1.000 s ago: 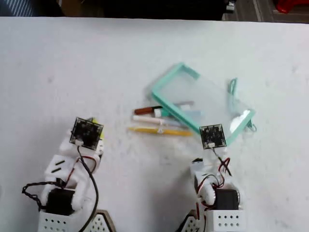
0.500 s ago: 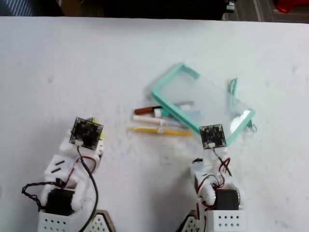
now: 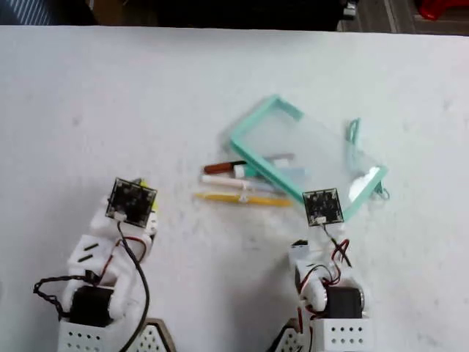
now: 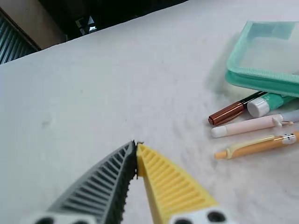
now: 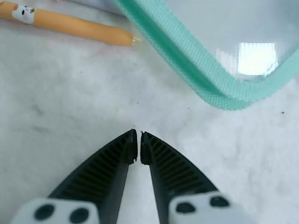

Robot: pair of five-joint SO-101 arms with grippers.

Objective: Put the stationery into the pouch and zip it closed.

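High view matches the earlier frames, nothing shifted. Both arms crouch at the worktop's (image 3: 110,95) near edge, left fingers (image 4: 163,179) and right fingers (image 5: 112,163) closed on nothing; the pouch (image 3: 304,158) lies just ahead of the right arm, pens (image 3: 238,187) along its side

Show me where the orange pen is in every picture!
High view: orange pen mid-table, the outermost pen beside the teal pouch.
Left wrist view: orange pen, the pen farthest from the pouch.
Right wrist view: orange pen, its tip beside the pouch rim.
Shared landmark: the teal pouch's rim.
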